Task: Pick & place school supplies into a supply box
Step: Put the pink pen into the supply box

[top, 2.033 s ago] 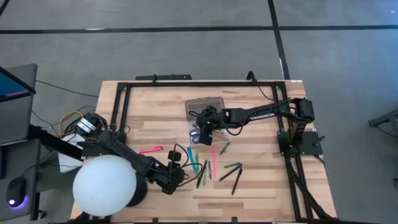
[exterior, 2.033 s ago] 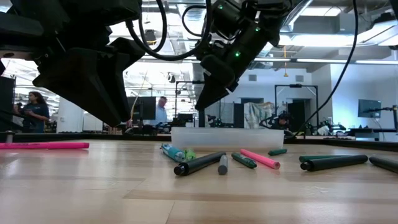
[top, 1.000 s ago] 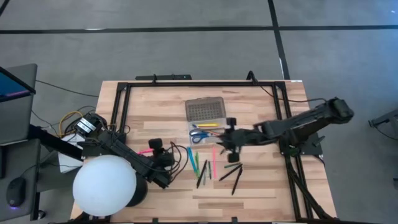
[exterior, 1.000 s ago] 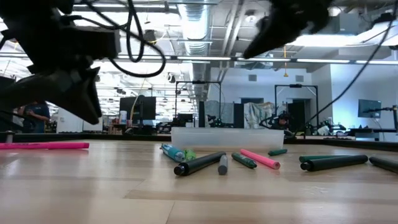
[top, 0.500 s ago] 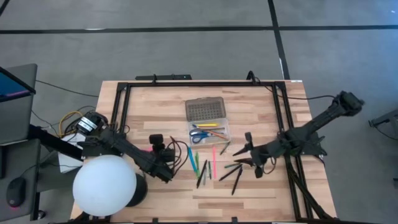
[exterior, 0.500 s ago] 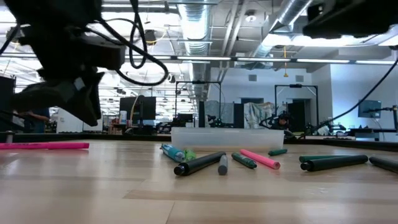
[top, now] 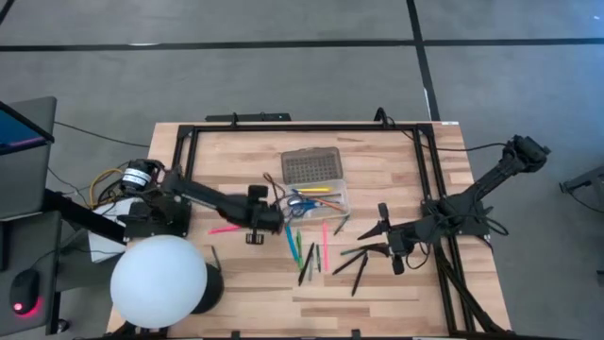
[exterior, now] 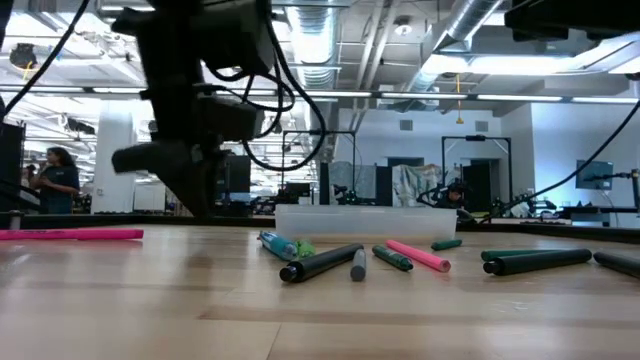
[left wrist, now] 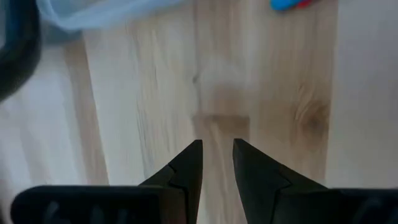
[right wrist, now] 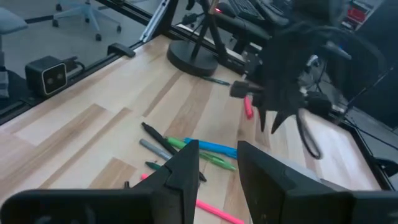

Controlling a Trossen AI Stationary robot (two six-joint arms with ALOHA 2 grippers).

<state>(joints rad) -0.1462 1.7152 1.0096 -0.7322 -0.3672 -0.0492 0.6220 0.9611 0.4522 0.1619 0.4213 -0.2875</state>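
Note:
The supply box lies open at the table's middle, its grey lid on the far side and its clear tray holding blue-handled scissors and a yellow pen. Several pens lie loose on the wood just near of the tray: blue, green, pink, black. Another pink pen lies to their left. My left gripper hovers low over bare wood by the tray's near left corner, slightly open and empty. My right gripper hangs over the right-hand pens, slightly open and empty.
A large white sphere stands at the near left corner, with a dark pen beside it. A black frame runs along the table's far edge and both sides. In the low view the tray stands behind the pens.
My left gripper has swung from beside the left pink pen toward the table's far side, up to the tray's near left corner. My right gripper has drawn back from the tray toward the table's right and near side, then slowed. No pen has moved.

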